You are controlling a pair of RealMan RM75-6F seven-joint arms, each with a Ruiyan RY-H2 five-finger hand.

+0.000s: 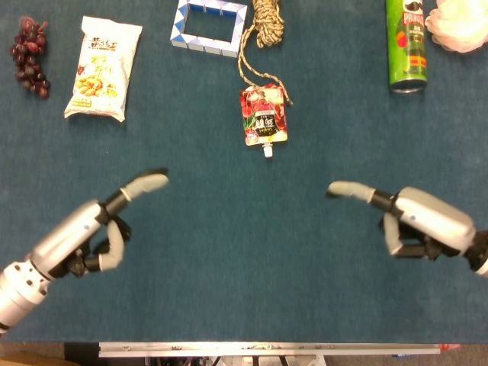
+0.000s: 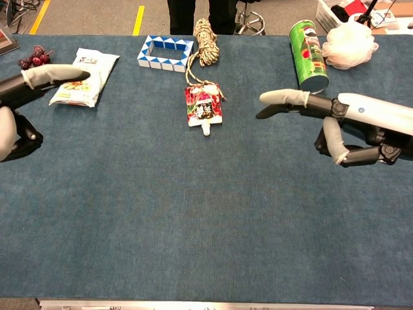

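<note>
Left hand point(image 1: 88, 232): over the blue cloth-covered table point(image 1: 229, 267), one finger stretched out and pointing, the rest curled in on nothing; holding no item, touching none. Nearest item: snack bag point(image 1: 103, 67), lying flat, well apart toward the far left. Beyond it, bunch of dark grapes point(image 1: 29, 55) by the left edge.

Right hand point(image 1: 415, 221): mirrored pose, one finger extended toward the table's middle, others folded in, empty. Seemingly raised above the cloth rather than resting on it, judging by the chest view.

Between the two pointing fingers and further back: red spouted drink pouch point(image 1: 264, 116), flat, spout toward the robot; roughly midway between both hands, in neither one's grip. Touching its top corner, a loose strand of the coiled rope point(image 1: 267, 21).

Beside the rope: blue-and-white frame of linked blocks point(image 1: 210, 27).

Far right: green crisp can point(image 1: 407, 46) on its side, just beside a white mesh puff point(image 1: 459, 27).
</note>
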